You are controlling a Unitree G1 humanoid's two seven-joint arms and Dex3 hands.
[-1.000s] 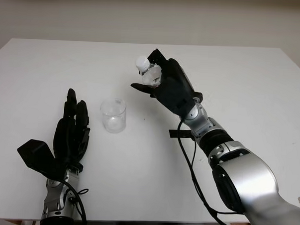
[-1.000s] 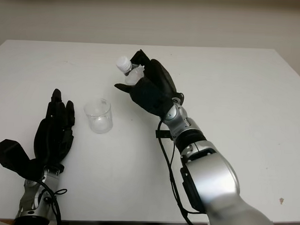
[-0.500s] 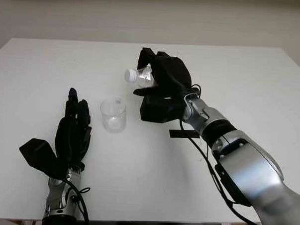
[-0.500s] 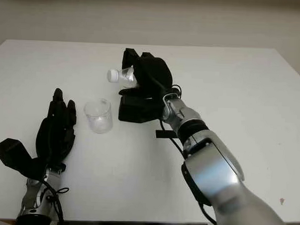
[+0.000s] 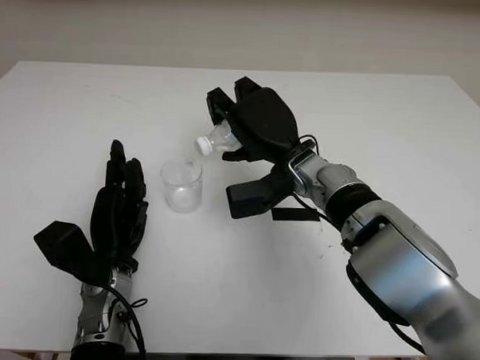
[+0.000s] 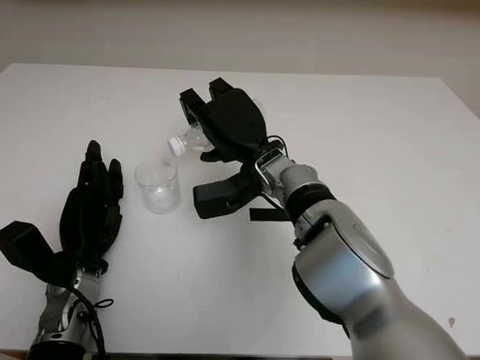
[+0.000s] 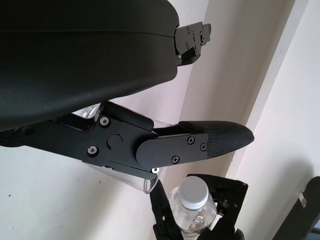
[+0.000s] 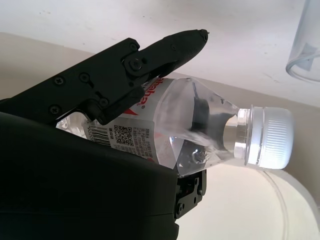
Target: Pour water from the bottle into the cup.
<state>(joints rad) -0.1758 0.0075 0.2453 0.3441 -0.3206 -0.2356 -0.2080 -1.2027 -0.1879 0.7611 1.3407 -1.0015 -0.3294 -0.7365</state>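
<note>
Risk of no pour at all: white cap (image 8: 272, 137) apparently on the neck, and mouth tipped beside rather than squarely over the cup (image 5: 181, 185), inviting spill across the smooth white table (image 5: 402, 123). Right hand (image 5: 254, 125) clamped around the clear, labelled plastic bottle (image 8: 170, 120), tilted above the thin transparent cup; left hand (image 5: 119, 211) open near the table's front-left, holding nothing.

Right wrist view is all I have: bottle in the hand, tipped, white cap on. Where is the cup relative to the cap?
Observer: The cup stands upright on the table, just below and left of the cap.
Operator: Is the left hand steadying it?
Observer: No. The left hand is open, apart from the cup, on its left.
Operator: Any water in the cup?
Observer: It looks empty; the right hand holds the bottle capped.
</note>
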